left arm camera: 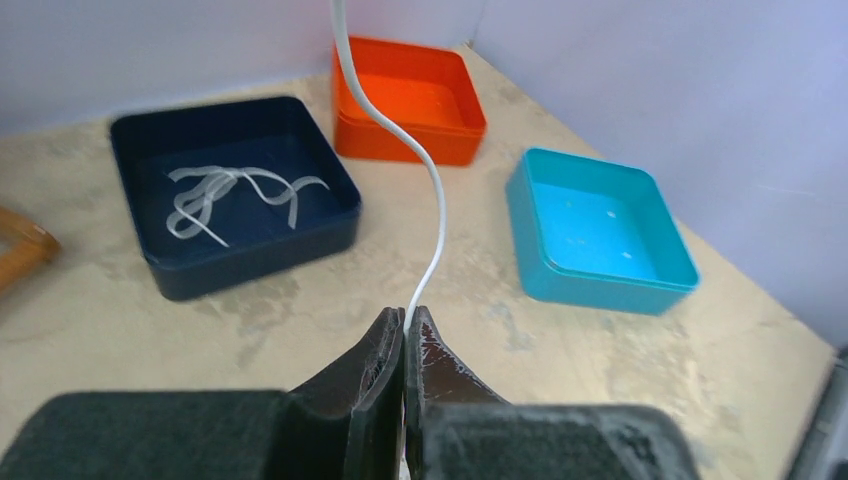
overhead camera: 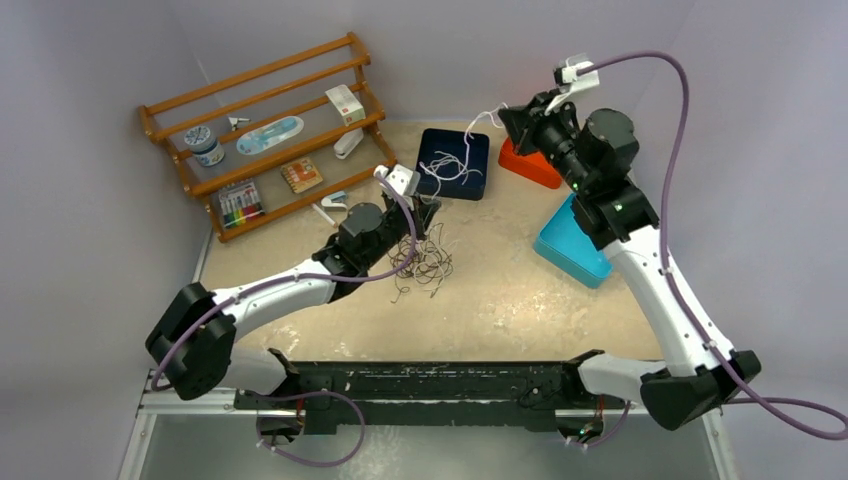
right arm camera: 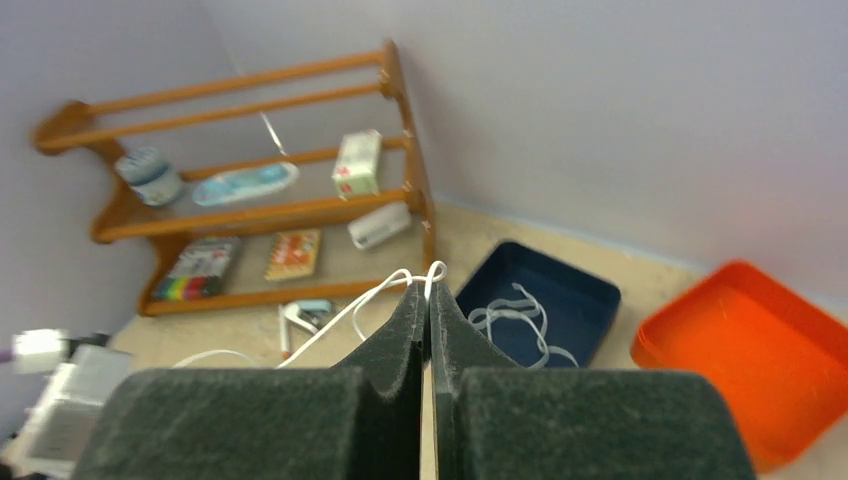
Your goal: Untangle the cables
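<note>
A thin white cable [overhead camera: 478,120] stretches through the air between my two grippers. My left gripper [overhead camera: 432,208] is shut on its lower end, and in the left wrist view the white cable [left arm camera: 430,190] rises from the closed left gripper [left arm camera: 405,315] toward the far corner. My right gripper [overhead camera: 505,115] is raised near the back; in its wrist view the white cable [right arm camera: 370,297] loops over the tip of the shut right gripper [right arm camera: 428,290]. A dark wiry knot of cables [overhead camera: 425,262] lies on the table just below the left gripper. Another loose white cable [left arm camera: 225,195] lies in the navy tray [left arm camera: 250,255].
The navy tray [overhead camera: 455,132] stands at the back centre, an orange tray [overhead camera: 528,165] to its right, and a teal tray [overhead camera: 572,242] under the right arm. A wooden rack [overhead camera: 265,130] with small items fills the back left. A small white item [overhead camera: 333,200] lies before it.
</note>
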Controlling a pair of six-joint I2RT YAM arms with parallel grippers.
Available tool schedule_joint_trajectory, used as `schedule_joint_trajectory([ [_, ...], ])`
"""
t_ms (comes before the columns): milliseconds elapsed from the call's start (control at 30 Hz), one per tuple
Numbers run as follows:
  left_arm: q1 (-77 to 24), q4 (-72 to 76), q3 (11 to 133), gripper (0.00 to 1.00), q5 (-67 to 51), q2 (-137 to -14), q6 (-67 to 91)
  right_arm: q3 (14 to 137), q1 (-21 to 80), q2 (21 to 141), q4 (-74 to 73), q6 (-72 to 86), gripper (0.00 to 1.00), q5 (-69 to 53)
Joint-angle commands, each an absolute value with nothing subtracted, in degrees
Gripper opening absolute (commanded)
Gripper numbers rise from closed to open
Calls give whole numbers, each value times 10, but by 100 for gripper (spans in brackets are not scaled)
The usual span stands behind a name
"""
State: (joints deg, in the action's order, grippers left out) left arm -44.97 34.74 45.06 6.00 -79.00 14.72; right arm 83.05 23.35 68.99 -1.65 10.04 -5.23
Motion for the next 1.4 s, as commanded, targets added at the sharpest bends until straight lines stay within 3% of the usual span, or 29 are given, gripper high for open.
schedule_joint_trajectory([
  [0, -448, 198, 496, 0, -1, -759, 237, 791, 180, 700, -9, 136, 0, -49],
  [467, -443, 127, 516, 0, 18, -816, 306, 601, 98, 805, 134, 220, 0, -111],
  [733, -435, -18, 633, 0, 23, -895, 320, 519, 74, 848, 222, 261, 3, -118],
  [900, -428, -49, 673, 0, -1, -922, 317, 503, 70, 795, 220, 250, 16, -76],
  [1133, -425, -50, 685, 0, -9, -926, 315, 480, 69, 690, 186, 231, 53, -6],
  [1367, -423, -57, 717, 0, -10, -935, 317, 411, 69, 582, 246, 213, 59, -50],
])
